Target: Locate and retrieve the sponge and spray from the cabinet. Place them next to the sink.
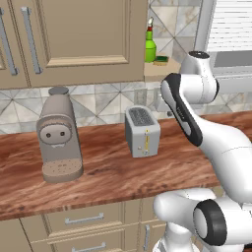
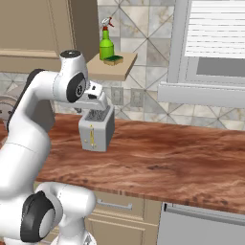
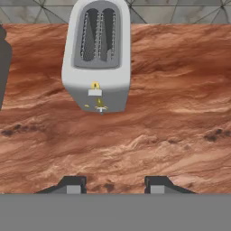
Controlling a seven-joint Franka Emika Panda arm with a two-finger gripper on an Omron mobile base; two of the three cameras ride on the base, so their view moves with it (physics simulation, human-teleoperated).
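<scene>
The bright green spray (image 2: 106, 44) stands upright on the tan side shelf (image 2: 125, 67) of the cabinet (image 1: 83, 39), whose doors are shut. The flat dark green sponge (image 2: 114, 60) lies right beside it on that shelf. The spray (image 1: 150, 45) and the sponge (image 1: 161, 60) also appear high up in the left base view. My gripper (image 3: 115, 187) hovers over the wooden counter, well below the shelf and just in front of the toaster. It points down, its fingertips apart with nothing between them. The sink is out of view.
A grey toaster (image 3: 97, 58) stands on the brown counter (image 1: 108, 172), with a coffee machine (image 1: 59, 133) further left. Drawers (image 1: 83, 219) run under the counter. A window with blinds (image 2: 215, 43) lies to the right of the shelf.
</scene>
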